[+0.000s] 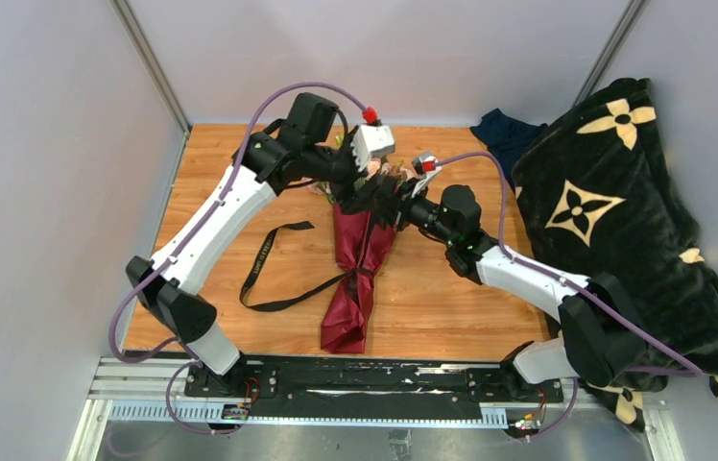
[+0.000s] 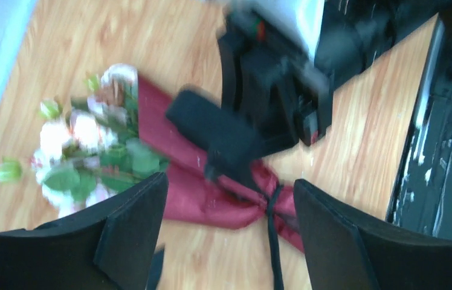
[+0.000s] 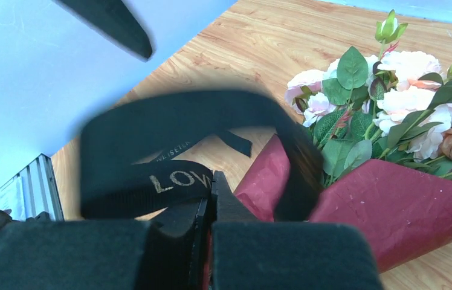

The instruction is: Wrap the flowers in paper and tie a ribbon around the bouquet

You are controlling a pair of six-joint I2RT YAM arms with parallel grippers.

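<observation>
- Tying, to judge by the layout on the bench (image 1: pixel 451 288), with the wrapping already done and the knot in hand.
- Lying mid-bench: the bouquet (image 1: pixel 365 245), blooms toward the far edge, tail toward the near edge.
- Closed into a cone round the bunch: the paper (image 1: pixel 346 317), pinched to a narrow waist partway down and flaring again below it.
- Spilling from the cone's wide mouth: the flowers (image 3: pixel 405 96), pink and cream heads among green leaves.
- Cinched round that waist: the ribbon (image 3: pixel 151 181), with one long tail looping off across the bench to the left and another stretch lifted in a loop above the cone.
- Clenched on that lifted loop: the right hand (image 3: pixel 211 202), pinching the lettered strap between its pads.
- Released, fingers spread wide with nothing between them: the left hand (image 2: pixel 229 181), hovering over the cone near the blooms.
- Calling next, most likely, for a steady pull on the loop to snug the tie. Calling also for the left hand to close on the other strand or pin the cone, lest the pull drag the bouquet or slacken the wrap.
</observation>
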